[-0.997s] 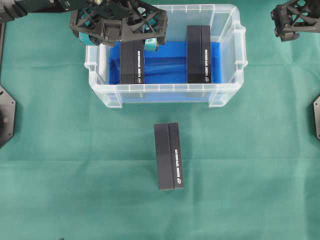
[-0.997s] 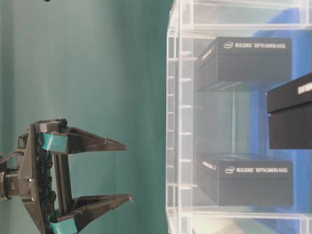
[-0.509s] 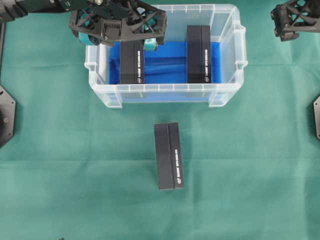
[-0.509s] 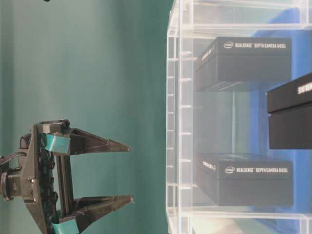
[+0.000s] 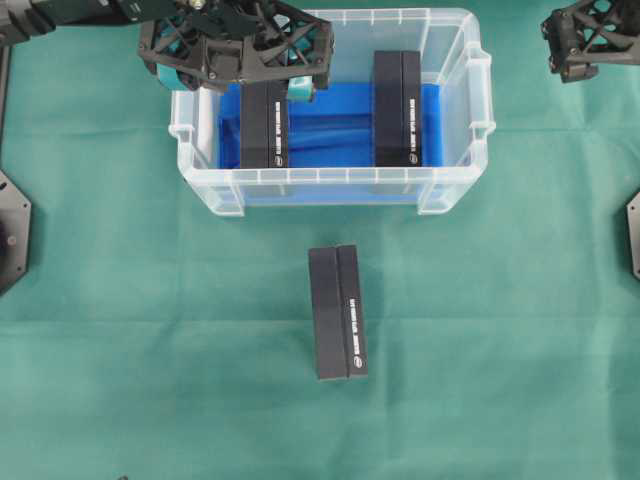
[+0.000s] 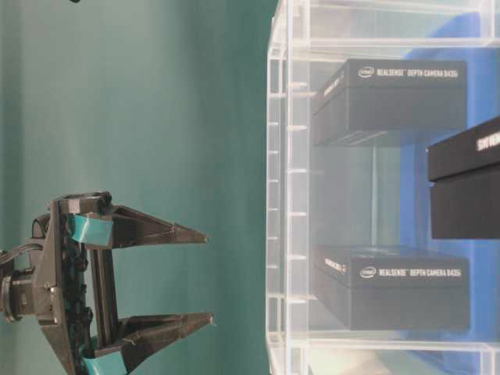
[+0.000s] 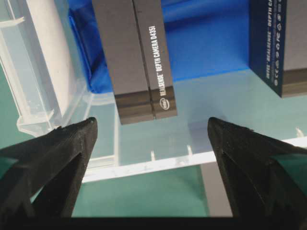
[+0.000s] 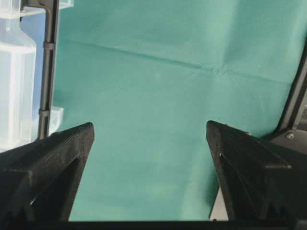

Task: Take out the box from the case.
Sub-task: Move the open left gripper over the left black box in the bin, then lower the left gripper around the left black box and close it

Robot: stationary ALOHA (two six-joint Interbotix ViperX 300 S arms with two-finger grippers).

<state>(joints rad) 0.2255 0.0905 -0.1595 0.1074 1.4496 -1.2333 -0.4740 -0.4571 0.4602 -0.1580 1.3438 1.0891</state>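
Note:
The case [image 5: 455, 185] is a clear plastic tub with a blue cloth on its floor. Two black boxes lie inside it, one on the left [image 5: 265, 125] and one on the right [image 5: 398, 108]. My left gripper [image 5: 240, 70] hangs open above the case's rim over the left box [image 7: 139, 62], touching nothing. In the table-level view this left gripper [image 6: 208, 276] points at the case [image 6: 273, 195] with a gap between them. My right gripper [image 5: 590, 45] stands open and empty over the green cloth, right of the case.
A third black box [image 5: 337, 312] lies on the green cloth in front of the case. The right wrist view shows the case's corner [image 8: 14, 86] at its left edge. Arm mounts sit at the table's left [image 5: 10, 230] and right [image 5: 633, 230] edges.
My left gripper has crept very slightly toward the case, still open. The right gripper and the boxes have not moved.

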